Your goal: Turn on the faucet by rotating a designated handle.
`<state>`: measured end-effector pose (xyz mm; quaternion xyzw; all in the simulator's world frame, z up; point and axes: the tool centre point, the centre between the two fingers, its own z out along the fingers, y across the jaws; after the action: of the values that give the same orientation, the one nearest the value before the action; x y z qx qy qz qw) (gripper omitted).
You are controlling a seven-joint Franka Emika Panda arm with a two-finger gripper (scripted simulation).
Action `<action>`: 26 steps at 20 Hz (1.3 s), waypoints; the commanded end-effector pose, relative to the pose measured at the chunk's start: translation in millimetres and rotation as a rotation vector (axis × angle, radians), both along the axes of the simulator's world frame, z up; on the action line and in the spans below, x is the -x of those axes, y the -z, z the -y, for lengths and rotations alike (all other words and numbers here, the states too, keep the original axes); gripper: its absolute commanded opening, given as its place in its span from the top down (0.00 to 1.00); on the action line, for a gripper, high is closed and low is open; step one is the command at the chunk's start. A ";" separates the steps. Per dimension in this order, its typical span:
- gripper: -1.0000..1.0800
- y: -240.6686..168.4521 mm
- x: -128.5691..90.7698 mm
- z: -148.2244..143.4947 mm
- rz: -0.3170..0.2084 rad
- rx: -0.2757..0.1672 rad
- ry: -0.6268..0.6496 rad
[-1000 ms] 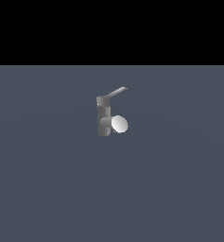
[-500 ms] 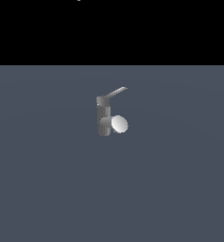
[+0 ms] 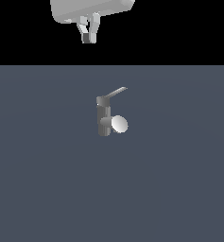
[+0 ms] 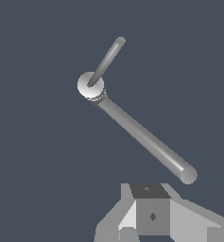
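The faucet (image 3: 104, 119) stands upright on the blue-grey bench (image 3: 47, 189), well below the tool (image 3: 88, 34) and apart from it. Its handle (image 3: 116, 93) juts sideways from the post's top, toward the exterior view's right. The tool's fingers (image 3: 93, 28) look shut and hold nothing. Half a second ago the tool was out of sight.
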<state>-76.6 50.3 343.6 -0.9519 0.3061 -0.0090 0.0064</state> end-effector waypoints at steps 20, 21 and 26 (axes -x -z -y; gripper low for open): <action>1.00 113.7 -142.7 43.6 -0.015 0.001 0.503; 1.00 118.7 -148.5 47.3 -0.015 0.001 0.526; 1.00 139.7 -172.0 64.9 -0.018 0.002 0.622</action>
<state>88.5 -8.1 210.7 -0.8211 0.5707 -0.0022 0.0008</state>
